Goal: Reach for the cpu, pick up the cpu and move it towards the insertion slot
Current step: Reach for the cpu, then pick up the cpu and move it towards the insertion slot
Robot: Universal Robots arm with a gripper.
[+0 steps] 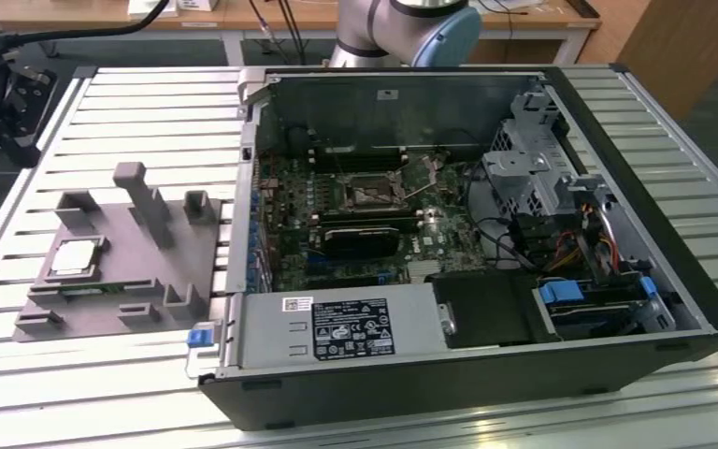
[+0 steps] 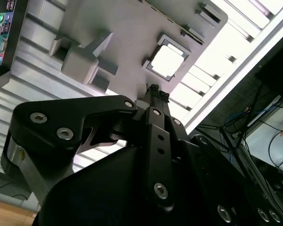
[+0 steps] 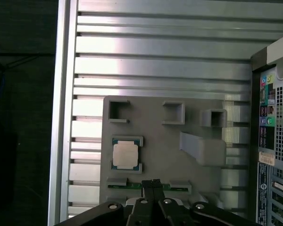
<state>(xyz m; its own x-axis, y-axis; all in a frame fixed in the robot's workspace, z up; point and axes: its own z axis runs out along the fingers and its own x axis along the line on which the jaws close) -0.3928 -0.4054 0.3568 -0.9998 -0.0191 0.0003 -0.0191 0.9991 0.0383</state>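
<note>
In the exterior view the grey-and-blue robot arm (image 1: 396, 28) is cut off at the picture's edge, so its wrist cannot be followed there. In the second wrist view, glare washes the top of the small flat square silver-topped cpu (image 2: 167, 62) to near white. In the first wrist view the black two-fingered gripper (image 3: 152, 182) hides the middle of a thin green strip (image 3: 134, 186). The gripper points down over the grey plastic holder plate (image 3: 155, 141), which has raised blocks and recesses and lies on the slatted aluminium tabletop (image 3: 155, 52). Its fingertips are pressed together with nothing between them. The cpu (image 3: 126, 154) lies flat in a square recess of the plate, well below the fingertips and a little to one side, not touching them. Its metal top is dull silver inside a dark rim. The insertion slot (image 1: 369, 192), a square black socket in a silvery frame, sits inside the open black computer case (image 1: 658, 309), well apart from the cpu (image 1: 75, 257).
</note>
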